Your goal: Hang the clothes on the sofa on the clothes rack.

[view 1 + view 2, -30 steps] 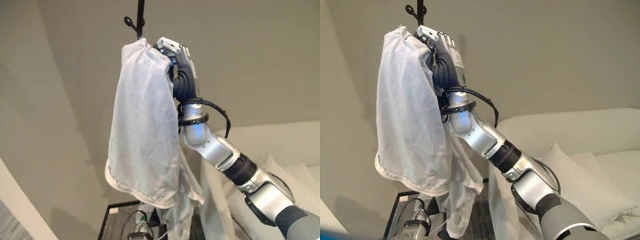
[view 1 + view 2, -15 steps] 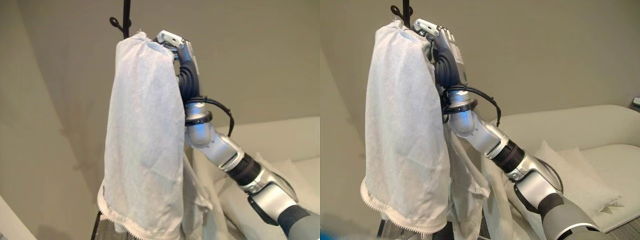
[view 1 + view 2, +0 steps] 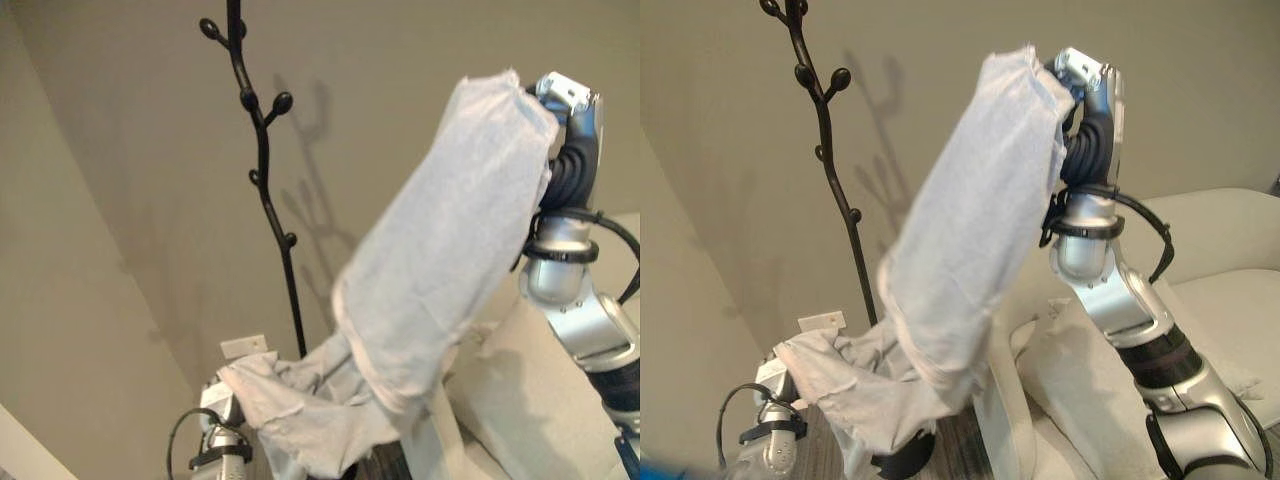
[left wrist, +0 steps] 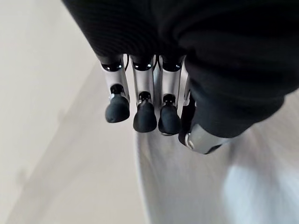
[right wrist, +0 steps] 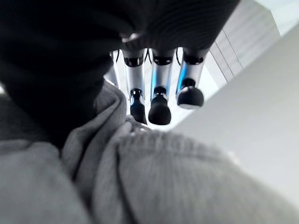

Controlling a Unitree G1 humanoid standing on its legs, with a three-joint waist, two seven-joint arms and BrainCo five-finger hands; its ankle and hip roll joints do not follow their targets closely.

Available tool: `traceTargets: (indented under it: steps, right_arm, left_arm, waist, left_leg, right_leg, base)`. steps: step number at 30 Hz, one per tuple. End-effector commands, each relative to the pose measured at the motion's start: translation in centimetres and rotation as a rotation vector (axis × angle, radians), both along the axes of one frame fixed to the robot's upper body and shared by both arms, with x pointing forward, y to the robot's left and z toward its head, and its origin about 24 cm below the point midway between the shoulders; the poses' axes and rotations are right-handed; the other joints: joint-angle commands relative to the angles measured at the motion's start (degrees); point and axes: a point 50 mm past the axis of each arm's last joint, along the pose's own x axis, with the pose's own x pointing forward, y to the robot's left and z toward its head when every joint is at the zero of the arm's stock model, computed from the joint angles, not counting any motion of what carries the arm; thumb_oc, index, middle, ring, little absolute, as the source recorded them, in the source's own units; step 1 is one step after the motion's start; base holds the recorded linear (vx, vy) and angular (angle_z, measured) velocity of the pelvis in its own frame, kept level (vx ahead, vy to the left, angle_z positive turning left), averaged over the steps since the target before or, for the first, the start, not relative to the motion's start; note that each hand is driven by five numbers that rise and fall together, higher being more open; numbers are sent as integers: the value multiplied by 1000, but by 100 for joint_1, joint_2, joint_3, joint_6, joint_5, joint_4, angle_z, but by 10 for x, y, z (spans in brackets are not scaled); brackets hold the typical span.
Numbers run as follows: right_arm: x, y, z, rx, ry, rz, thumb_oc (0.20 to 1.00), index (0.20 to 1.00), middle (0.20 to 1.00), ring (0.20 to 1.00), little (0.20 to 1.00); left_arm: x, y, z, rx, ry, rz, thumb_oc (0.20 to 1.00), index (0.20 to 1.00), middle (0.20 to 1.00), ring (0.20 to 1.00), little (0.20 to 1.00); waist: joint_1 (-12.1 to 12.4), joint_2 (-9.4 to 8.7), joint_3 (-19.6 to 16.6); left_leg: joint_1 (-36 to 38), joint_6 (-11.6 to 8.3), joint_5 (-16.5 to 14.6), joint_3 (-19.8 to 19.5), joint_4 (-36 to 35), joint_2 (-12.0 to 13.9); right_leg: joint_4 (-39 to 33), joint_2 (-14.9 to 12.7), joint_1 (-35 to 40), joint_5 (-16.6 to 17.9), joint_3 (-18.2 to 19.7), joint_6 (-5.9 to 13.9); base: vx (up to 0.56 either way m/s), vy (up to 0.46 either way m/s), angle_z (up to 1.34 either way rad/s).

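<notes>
soft light, garment (image 3: 440, 260) motion-blurred, wall shadows

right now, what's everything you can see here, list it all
white fabric garment: one, white, draped over the raised right hand, lower end trailing down to the left hand
black metal clothes rack with knobbed branches: one, black, standing against the wall, apart from the garment
cream sofa: one, cream, to the right behind the arm
white wall outlet plate: one, white, low on the wall by the rack's pole
right hand: raised, under the garment's top
left hand: low, at the garment's lower end

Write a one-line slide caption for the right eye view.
Right hand lifts a white garment high beside the black clothes rack, pale sofa behind.
</notes>
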Motion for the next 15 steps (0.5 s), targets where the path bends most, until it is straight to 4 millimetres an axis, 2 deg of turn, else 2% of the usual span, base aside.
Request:
traceTargets:
  steps: [1,3,8,11,13,14,15]
  right_arm:
    - [-19,-10,27,27,-128,57,200,200,200,200,200]
    - [-22,-16,20,12,-91,65,200,200,200,200,200]
    - [-30,-21,7,-6,-51,84,200,200,200,200,200]
    - [-32,-19,5,-5,-44,95,200,200,200,200,200]
    - [-32,-17,4,-2,-49,87,200,200,200,200,200]
    - [-31,-15,4,-4,-53,89,200,200,200,200,200]
    - [-30,-14,6,2,-56,91,200,200,200,200,200]
  left_arm:
    - [9,27,55,195,-177,-21,200,200,200,200,200]
    - [6,34,74,233,-234,-13,200,200,200,200,200]
    - [3,40,103,281,-346,-1,200,200,200,200,200]
    - [5,40,107,246,-374,15,200,200,200,200,200]
    - [9,33,108,203,-389,-3,200,200,200,200,200]
    - [11,26,106,179,-384,-30,376,376,376,376,376]
    - [14,18,101,156,-373,-60,1000,1000,1000,1000,1000]
  waist:
    - [84,-547,180]
    - [95,-577,172]
    - [119,-670,161]
    - [124,-713,159]
    - [120,-746,165]
    - [115,-762,174]
    - [105,-785,185]
  left_leg:
    - [420,347,-820,-87,62,-381]
    - [397,353,-818,-55,62,-394]
    - [345,388,-807,31,62,-454]
    - [327,415,-807,66,62,-492]
    - [325,448,-803,100,62,-536]
    - [336,459,-806,130,62,-551]
    - [335,474,-802,152,62,-572]
  right_leg:
    - [-597,-450,295,740,571,440]
    - [-670,-452,296,807,595,459]
    - [-869,-463,309,1024,672,522]
    - [-942,-481,305,1139,719,575]
    - [-993,-491,287,1216,793,614]
    - [-1017,-493,288,1230,818,624]
    - [-1021,-498,278,1253,844,627]
  base:
    - [0,0,0]
    - [-1,23,-3]
    - [-12,30,-4]
    - [-19,44,-9]
    - [-28,39,-17]
    - [-29,39,-11]
    - [-4,45,-8]
